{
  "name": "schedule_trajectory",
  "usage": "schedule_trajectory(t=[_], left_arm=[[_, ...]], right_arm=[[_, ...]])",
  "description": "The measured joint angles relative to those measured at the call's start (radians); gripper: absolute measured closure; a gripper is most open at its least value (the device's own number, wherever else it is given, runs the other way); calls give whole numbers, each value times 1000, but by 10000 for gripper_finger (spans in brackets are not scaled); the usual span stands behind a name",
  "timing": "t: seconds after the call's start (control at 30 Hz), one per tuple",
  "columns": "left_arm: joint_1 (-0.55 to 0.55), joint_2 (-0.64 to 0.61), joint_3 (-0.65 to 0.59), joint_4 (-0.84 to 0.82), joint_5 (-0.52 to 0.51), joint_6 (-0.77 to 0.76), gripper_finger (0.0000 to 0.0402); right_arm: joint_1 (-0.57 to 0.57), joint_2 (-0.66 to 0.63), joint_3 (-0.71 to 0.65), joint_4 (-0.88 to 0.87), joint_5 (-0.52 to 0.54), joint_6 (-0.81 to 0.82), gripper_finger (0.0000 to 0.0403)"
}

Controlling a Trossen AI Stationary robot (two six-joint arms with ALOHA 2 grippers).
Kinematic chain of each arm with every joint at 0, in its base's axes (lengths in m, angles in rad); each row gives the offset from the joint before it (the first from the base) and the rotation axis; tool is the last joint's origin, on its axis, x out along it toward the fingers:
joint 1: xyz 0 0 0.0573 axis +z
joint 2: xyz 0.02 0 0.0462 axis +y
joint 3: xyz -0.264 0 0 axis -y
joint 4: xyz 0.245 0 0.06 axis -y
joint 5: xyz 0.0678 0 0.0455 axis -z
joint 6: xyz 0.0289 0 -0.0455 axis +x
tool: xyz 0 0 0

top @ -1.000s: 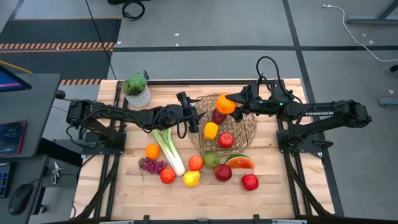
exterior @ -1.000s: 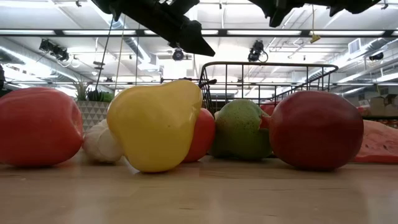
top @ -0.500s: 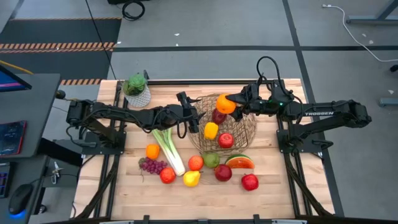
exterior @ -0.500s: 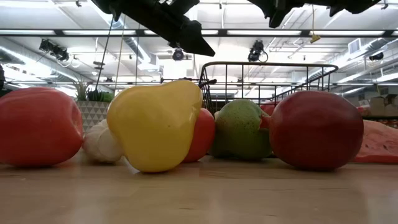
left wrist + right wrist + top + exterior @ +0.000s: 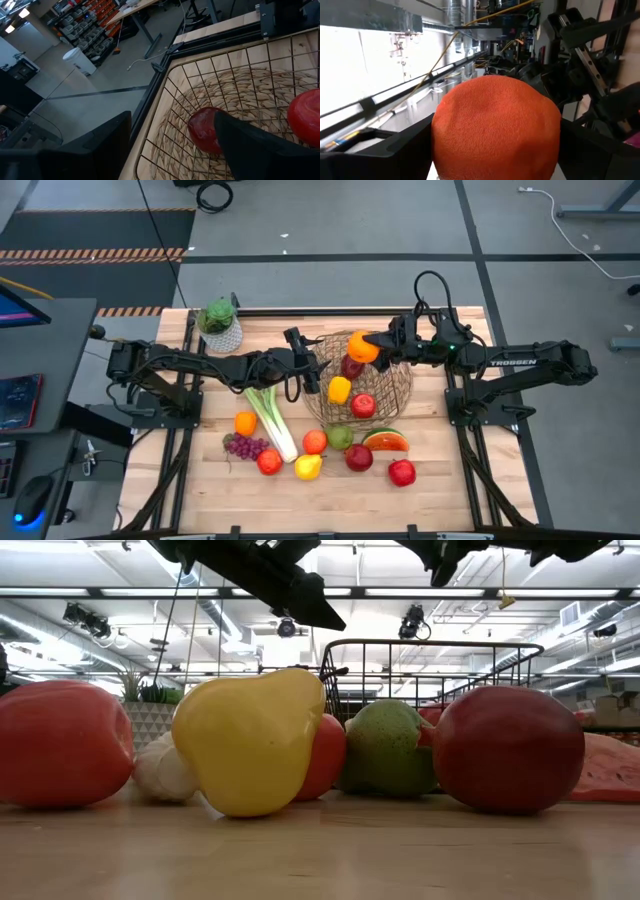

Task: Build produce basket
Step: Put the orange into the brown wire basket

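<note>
While most of the produce lies loose on the near half of the bench point(image 5: 180, 480), I judge the step in hand to be the drop of one orange into the basket.

Nearest me sit a red apple point(image 5: 402, 472), a darker apple point(image 5: 359, 457), the yellow pear, a watermelon slice point(image 5: 385, 441), the green pear point(image 5: 340, 437), grapes point(image 5: 245, 446), a second orange point(image 5: 245, 423) and the leek point(image 5: 270, 418), all outside the basket point(image 5: 395, 392). Inside it I count a yellow pepper point(image 5: 339, 389) and two red apples.

Farther back, my right gripper point(image 5: 372, 346) hangs over the basket's far rim, its fingers spread wide and clamped on the orange point(image 5: 362, 347), which fills the right wrist view. My left gripper point(image 5: 310, 372) waits just beside the basket's left rim, fingers apart and holding nothing.

Next I would lower the right arm toward a free spot in the basket and let go low, so the orange does not bounce out.
</note>
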Motion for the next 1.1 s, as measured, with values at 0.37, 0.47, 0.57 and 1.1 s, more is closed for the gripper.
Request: schedule_trajectory(t=[0.37, 0.47, 0.57, 1.1], left_arm=[[0, 0, 0, 0, 0, 0, 113], [0, 0, 0, 0, 0, 0, 113], [0, 0, 0, 0, 0, 0, 113], [0, 0, 0, 0, 0, 0, 113]], right_arm=[[0, 0, 0, 0, -1, -113, 50], [0, 0, 0, 0, -1, -157, 50], [0, 0, 0, 0, -1, -203, 50], [0, 0, 0, 0, -1, -565, 50]])
